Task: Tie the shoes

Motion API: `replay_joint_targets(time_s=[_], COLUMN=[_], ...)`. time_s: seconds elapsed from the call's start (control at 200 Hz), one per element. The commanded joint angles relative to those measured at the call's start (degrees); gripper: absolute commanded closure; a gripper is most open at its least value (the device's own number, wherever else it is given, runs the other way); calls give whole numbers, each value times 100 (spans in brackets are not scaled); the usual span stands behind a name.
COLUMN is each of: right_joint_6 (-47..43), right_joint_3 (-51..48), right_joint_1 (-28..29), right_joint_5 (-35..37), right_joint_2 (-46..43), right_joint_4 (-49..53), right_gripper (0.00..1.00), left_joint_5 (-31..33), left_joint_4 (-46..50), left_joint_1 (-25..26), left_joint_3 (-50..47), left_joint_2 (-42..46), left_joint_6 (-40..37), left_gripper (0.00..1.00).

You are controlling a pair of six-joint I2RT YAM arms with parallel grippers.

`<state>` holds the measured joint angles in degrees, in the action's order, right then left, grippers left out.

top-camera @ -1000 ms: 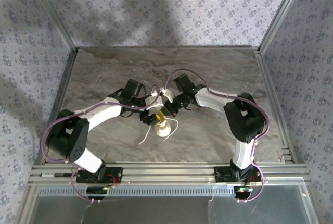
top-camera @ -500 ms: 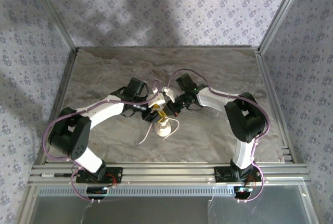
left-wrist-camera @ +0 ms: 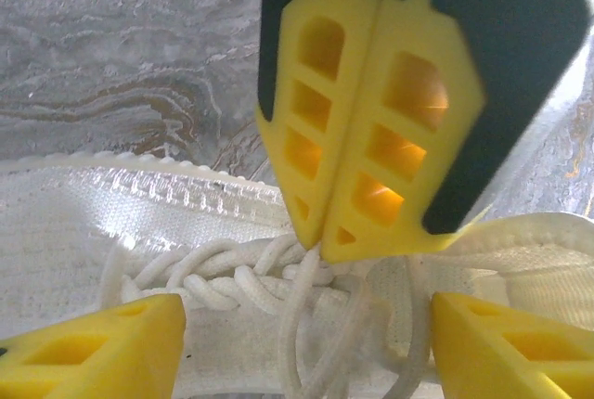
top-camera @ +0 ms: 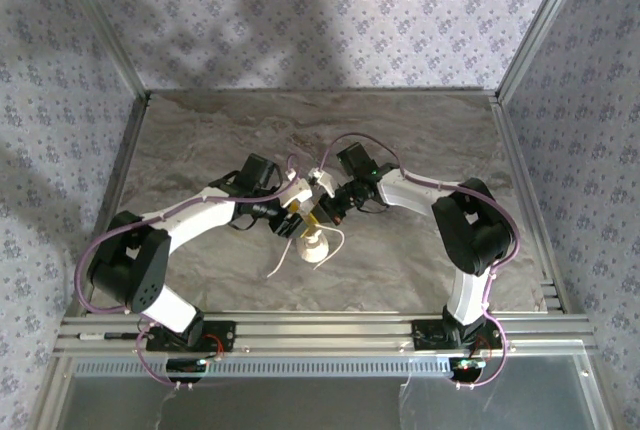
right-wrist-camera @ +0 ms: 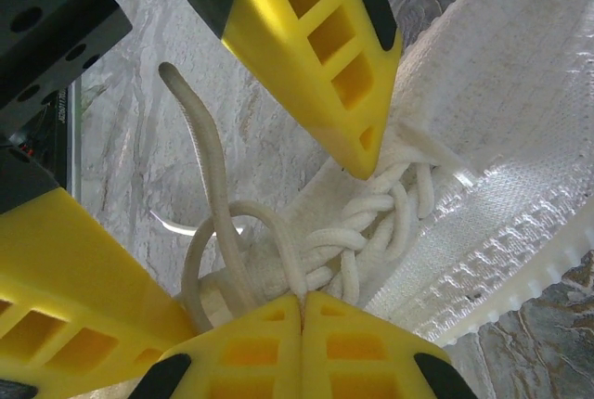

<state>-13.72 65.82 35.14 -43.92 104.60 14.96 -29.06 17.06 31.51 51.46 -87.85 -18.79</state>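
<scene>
The small cream knit sneaker [top-camera: 313,246] is lying mid-tabletop [top-camera: 200,140] on grey marbled stone, between both arms. The left pincer [left-wrist-camera: 306,320] is standing apart, straddling the thin white laces [left-wrist-camera: 223,283]. The right pincer [right-wrist-camera: 302,311] is pressing together, tips at those laces.

The left gripper [top-camera: 292,218] and right gripper [top-camera: 322,213] meet over the white shoe [top-camera: 313,247]; its laces [top-camera: 277,267] trail loose below the jaws.

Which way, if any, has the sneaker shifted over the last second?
No. The sneaker sits at the same spot, judged against the near rail.
</scene>
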Motion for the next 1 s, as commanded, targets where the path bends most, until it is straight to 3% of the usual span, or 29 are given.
replay_joint_targets(time_s=[0.0, 0.17, 0.375, 0.71, 0.999], right_joint_6=[-61, -76, -105, -97, -165], right_joint_3=[114, 151, 180, 201, 497], right_joint_1=[96, 106, 116, 116, 97], right_joint_5=[-178, -205, -289, -131, -29], right_joint_2=[-72, -53, 32, 52, 147], right_joint_4=[238, 262, 317, 449, 574], right_gripper=[100, 100, 100, 100, 100], left_joint_5=[48, 316, 422, 166, -73], left_joint_4=[2, -262, -1620, -2795, -2570], left_joint_1=[-4, 96, 100, -79, -249], left_joint_3=[-1, -215, -895, -1452, -1623], left_joint_2=[72, 95, 260, 384, 786], left_joint_6=[317, 953, 1755, 1989, 1651], left_gripper=[33, 39, 45, 58, 55])
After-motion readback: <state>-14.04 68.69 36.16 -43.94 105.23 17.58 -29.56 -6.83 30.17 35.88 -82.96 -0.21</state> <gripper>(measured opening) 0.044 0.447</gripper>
